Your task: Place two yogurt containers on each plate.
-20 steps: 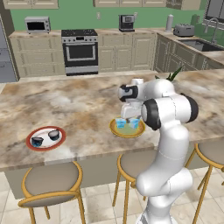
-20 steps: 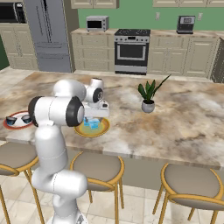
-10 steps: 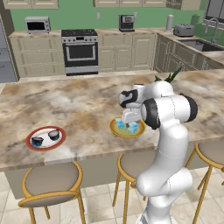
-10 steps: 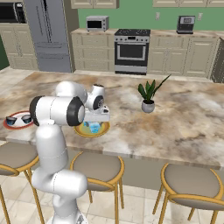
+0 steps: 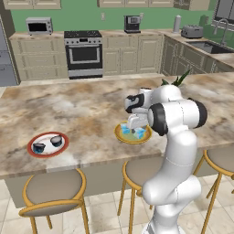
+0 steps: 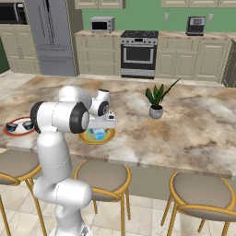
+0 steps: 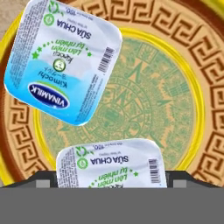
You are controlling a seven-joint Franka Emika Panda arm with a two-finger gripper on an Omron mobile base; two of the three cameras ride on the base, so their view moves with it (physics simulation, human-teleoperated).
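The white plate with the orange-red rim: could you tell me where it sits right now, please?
The white plate lies near the counter's front edge, far left in both base views, carrying two dark yogurt cups, well apart from the yellow-green plate under the pincer.

hand dropped lower toward the yellow-green plate (image 5: 132, 136), fingers (image 7: 43, 178) spread wider beside the near light blue cup (image 7: 111, 164)

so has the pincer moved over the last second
Yes, slightly. In the left base view the pincer has dropped a little toward the yellow-green plate, over the light blue cups.
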